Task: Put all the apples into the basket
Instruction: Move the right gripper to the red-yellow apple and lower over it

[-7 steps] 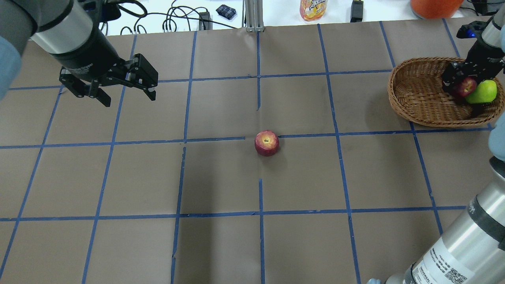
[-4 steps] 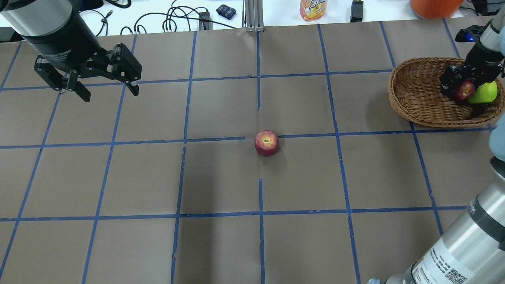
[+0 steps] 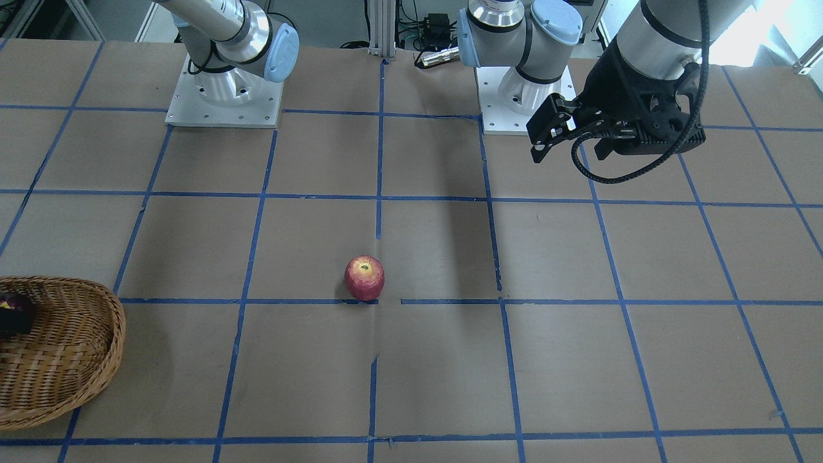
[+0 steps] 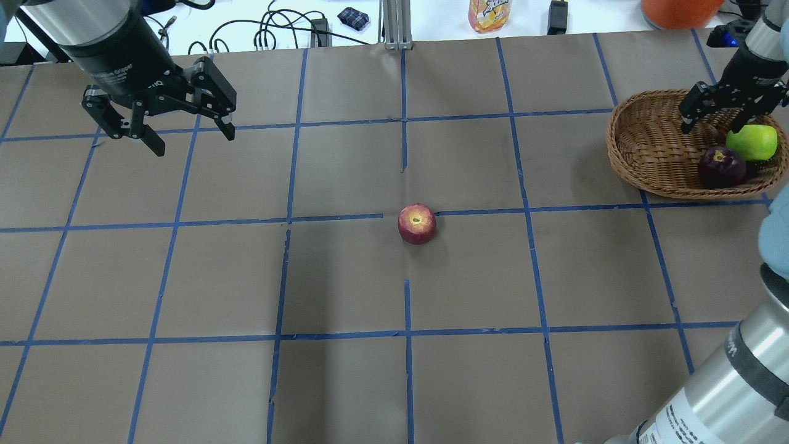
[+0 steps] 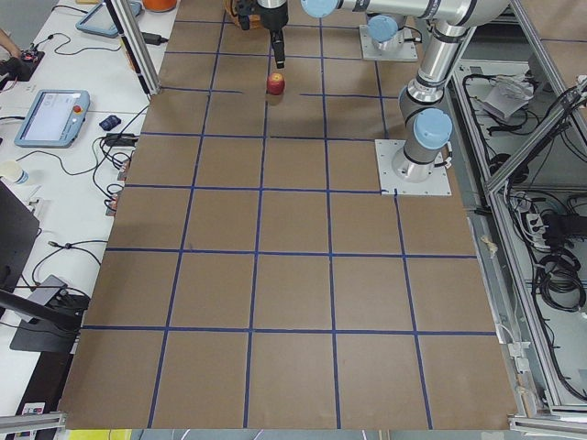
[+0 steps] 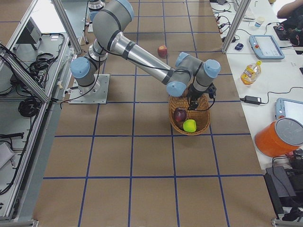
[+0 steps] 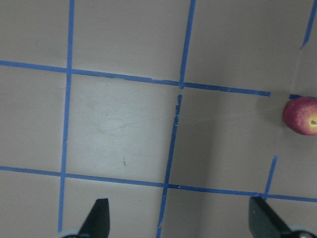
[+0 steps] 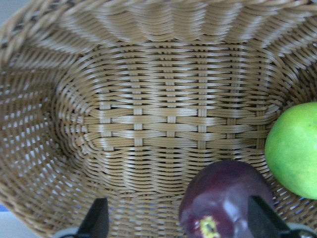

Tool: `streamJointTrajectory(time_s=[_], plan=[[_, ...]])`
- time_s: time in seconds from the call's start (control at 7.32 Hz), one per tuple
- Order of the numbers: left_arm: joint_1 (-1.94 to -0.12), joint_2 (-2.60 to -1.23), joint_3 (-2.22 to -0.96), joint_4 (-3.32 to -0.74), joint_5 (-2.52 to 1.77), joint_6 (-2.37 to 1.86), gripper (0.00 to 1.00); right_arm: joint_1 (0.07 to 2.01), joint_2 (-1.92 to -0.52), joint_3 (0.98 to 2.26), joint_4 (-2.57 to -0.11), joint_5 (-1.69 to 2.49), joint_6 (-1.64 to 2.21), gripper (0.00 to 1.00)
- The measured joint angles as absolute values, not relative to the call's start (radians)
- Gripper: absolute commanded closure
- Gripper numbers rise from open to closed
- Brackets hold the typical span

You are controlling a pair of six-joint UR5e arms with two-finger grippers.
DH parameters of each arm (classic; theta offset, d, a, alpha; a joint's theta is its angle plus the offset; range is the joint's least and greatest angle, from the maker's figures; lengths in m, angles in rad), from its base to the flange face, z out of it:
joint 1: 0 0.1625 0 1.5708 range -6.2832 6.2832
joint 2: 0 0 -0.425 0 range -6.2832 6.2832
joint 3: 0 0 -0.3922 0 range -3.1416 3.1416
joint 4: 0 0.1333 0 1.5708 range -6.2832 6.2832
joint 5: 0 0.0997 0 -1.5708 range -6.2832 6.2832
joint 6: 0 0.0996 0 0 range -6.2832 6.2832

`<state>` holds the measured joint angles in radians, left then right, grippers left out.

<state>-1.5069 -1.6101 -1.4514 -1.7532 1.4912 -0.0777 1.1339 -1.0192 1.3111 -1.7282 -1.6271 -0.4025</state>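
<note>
Two of three are home: maroon apple [image 4: 721,166] and green apple [image 4: 752,142] lie in the basket [image 4: 644,151] under my right gripper [image 4: 709,120], fingers apart. The red apple [image 4: 417,224] sits well apart from the basket, toward my left gripper [image 4: 193,140], likewise spread and seemingly nearer.

Field notes, as I see it: brown paper worktop [image 4: 345,277], gridded in blue tape [image 4: 345,335]. Beyond the left tool [image 4: 193,140], along the far edge: tangled black cables [image 4: 271,31], a small dark checked pouch [image 4: 353,17], an aluminium post [image 4: 394,24]. Beyond the right tool [image 4: 709,126], toward the other tool's side: an orange-yellow bottle [image 4: 489,13], a black adapter [image 4: 558,15], and an orange round vessel [image 4: 678,11], cropped.
</note>
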Motion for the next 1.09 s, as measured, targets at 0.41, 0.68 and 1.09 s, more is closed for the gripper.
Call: streamJointTrajectory(time_s=[0.41, 0.68, 1.09], plan=[[-1.503, -1.584, -1.476, -1.730, 1.577, -0.075, 0.00, 1.373, -1.088, 1.311, -1.685, -1.617, -0.160, 0.00], [-1.502, -1.577, -1.471, -1.708, 1.581, -0.072, 0.00, 1.577, -1.090, 1.311, -1.694, -1.595, 0.091, 0.00], [-1.498, -1.597, -1.469, -1.704, 1.584, -0.079, 0.00, 1.765, -1.048, 1.318, -1.761, -1.543, 0.313, 0.00]])
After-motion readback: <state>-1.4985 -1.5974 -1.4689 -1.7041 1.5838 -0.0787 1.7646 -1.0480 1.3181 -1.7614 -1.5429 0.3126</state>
